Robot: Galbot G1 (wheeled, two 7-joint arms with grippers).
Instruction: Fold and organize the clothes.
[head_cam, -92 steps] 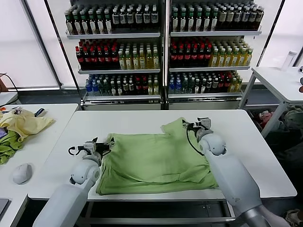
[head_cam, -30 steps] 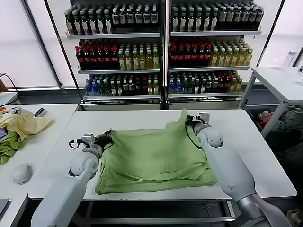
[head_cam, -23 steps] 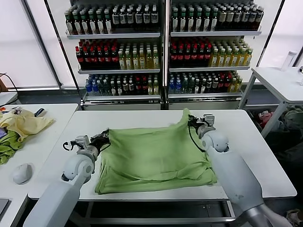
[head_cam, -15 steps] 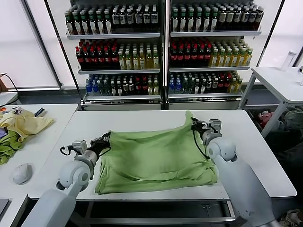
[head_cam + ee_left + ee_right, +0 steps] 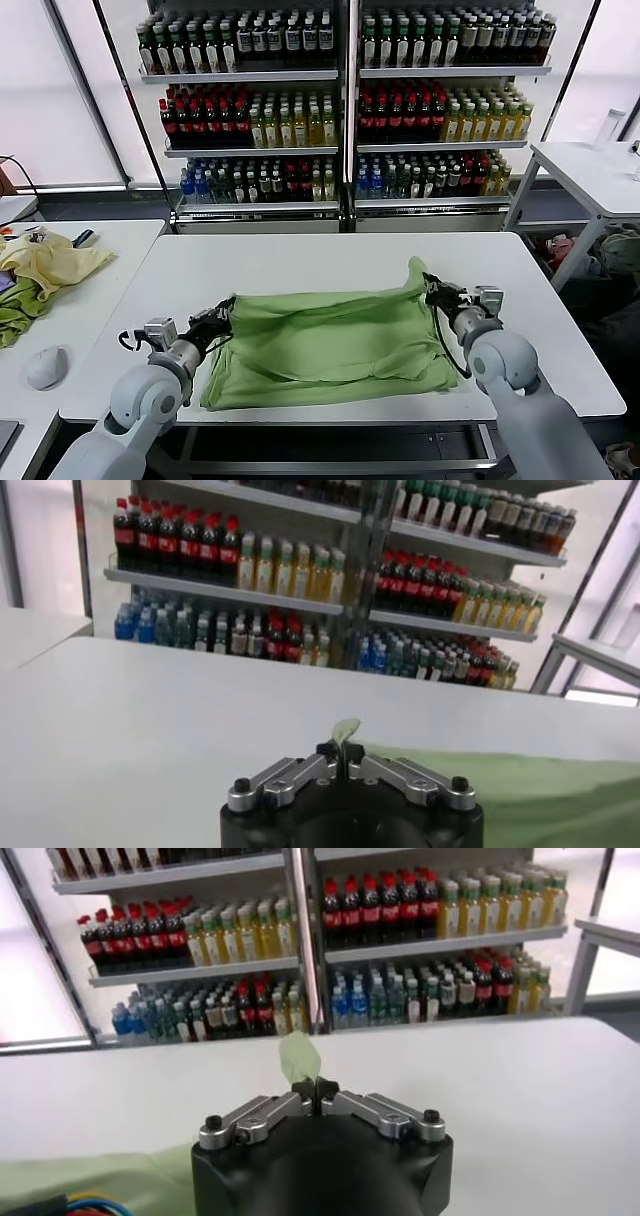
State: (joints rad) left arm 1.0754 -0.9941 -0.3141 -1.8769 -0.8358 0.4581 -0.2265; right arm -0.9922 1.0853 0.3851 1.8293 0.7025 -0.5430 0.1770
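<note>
Centre frame, head view: light green polo shirt [image 5: 325,345] on white tabletop [image 5: 300,262]. Left hand [image 5: 222,313] pinches its left far corner; right hand [image 5: 432,290] pinches right corner, raised. Fabric soft, light, droopy; corners and hems best grip points.

A white desk [image 5: 300,255] fills the foreground. Behind it stand shelves of bottles [image 5: 345,100], sorted in rows of dark, red, yellow, green and blue. On a second desk [image 5: 95,250] to the left lie a pale yellow garment [image 5: 50,262], a darker green cloth [image 5: 18,310] touching it, and a white computer mouse [image 5: 45,366] nearer the front. Another white table [image 5: 585,170] stands at the far right.
</note>
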